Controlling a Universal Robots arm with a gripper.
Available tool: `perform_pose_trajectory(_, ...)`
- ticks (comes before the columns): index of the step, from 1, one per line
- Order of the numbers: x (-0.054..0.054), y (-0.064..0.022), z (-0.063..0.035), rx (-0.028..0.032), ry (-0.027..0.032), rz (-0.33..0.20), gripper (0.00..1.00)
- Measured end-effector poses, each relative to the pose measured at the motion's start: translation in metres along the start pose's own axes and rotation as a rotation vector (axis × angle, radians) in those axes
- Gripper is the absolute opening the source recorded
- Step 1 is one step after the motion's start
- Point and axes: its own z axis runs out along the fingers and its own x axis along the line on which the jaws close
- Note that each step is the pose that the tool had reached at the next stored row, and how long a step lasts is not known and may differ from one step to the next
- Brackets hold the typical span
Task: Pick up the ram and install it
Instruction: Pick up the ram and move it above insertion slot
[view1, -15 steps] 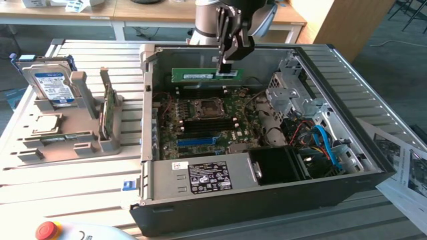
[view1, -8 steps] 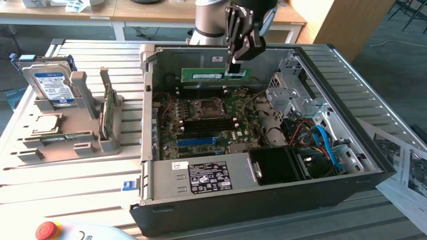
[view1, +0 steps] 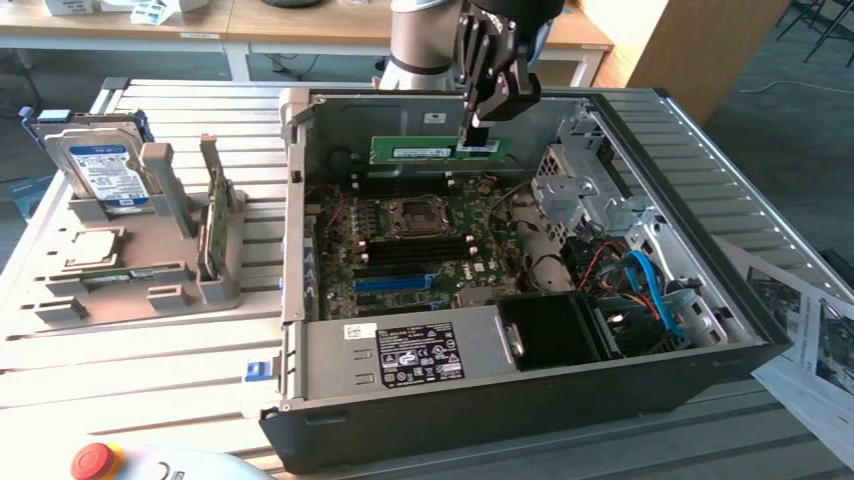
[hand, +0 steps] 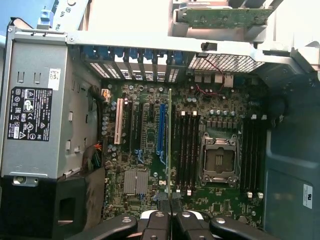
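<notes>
so the pick-up half looks done: the gripper (view1: 477, 135) is clamped narrow on one end of the ram (view1: 430, 150), and the stick hangs in the air over the far side of the open pc case (view1: 287, 250). the install isn't done as far as i can tell, since it's above the motherboard (view1: 400, 250) and not seated in anything.

the exterior view gives you the stick broadside, white sticker and all, and you can tell it's up off the board. the wrist view looks straight down, so the ram (hand: 170, 145) is just a thin edge-on line running alongside the black memory slots (hand: 187, 150) next to the cpu socket (hand: 218, 161), the gripper (hand: 170, 217) pinching its near end.
</notes>
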Motion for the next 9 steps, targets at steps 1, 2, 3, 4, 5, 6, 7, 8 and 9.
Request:
perform_pose_trajectory(1,0.0000,0.0000,0.0000,0.0001,-0.0001,0.000,0.12)
perform_pose_trajectory(2,0.0000,0.0000,0.0000,0.0006,0.0000,0.000,0.12)
perform_pose_trajectory(3,0.0000,-0.0001,0.0001,0.0013,-0.0001,0.000,0.12)
perform_pose_trajectory(4,0.0000,-0.0001,0.0001,0.0022,-0.0001,0.000,0.12)
perform_pose_trajectory(5,0.0000,-0.0001,0.0001,0.0035,-0.0001,0.000,0.12)
perform_pose_trajectory(6,0.0000,0.0000,0.0001,0.0054,0.0001,0.000,0.12)
perform_pose_trajectory(7,0.0000,0.0000,0.0000,0.0075,0.0003,0.000,0.12)
perform_pose_trajectory(8,0.0000,0.0000,0.0001,0.0095,0.0003,0.000,0.12)
perform_pose_trajectory(9,0.0000,0.0000,0.0000,0.0115,0.0004,0.000,0.12)
